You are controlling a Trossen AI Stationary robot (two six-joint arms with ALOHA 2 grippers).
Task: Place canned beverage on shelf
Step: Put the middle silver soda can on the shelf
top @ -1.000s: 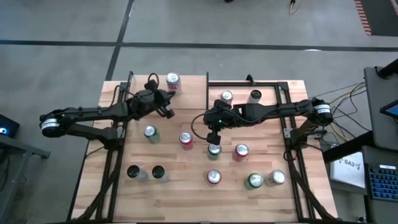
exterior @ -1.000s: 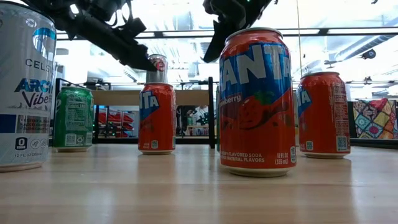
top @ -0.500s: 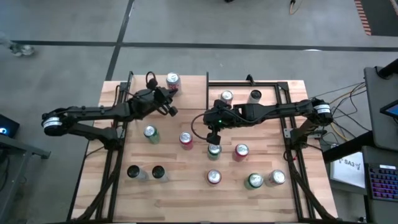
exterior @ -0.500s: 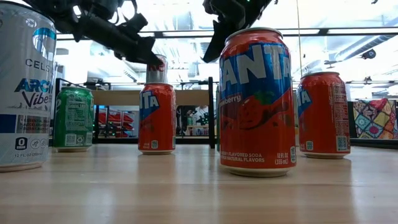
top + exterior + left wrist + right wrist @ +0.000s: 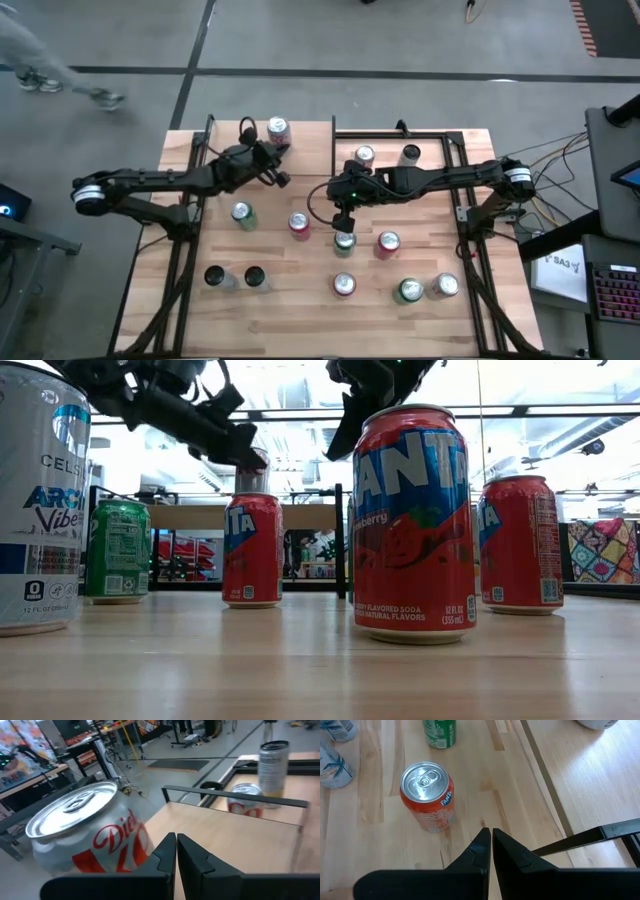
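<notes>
High view: my left claw (image 5: 283, 180), fingers pressed together and empty, sits just beside the Diet Coke can (image 5: 277, 131) on the raised shelf, having crept nearer since a second ago. Next I must spread it for the approach. The shelf (image 5: 395, 175) lies at the back left; my right claw (image 5: 344, 222), also together, hangs unmoved.

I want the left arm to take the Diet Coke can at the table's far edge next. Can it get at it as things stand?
Probably yes. The left gripper hangs just beside the Diet Coke can, with nothing between them, and the can stands large in the left wrist view. Its fingers are shut, though, so they must open first.
</notes>
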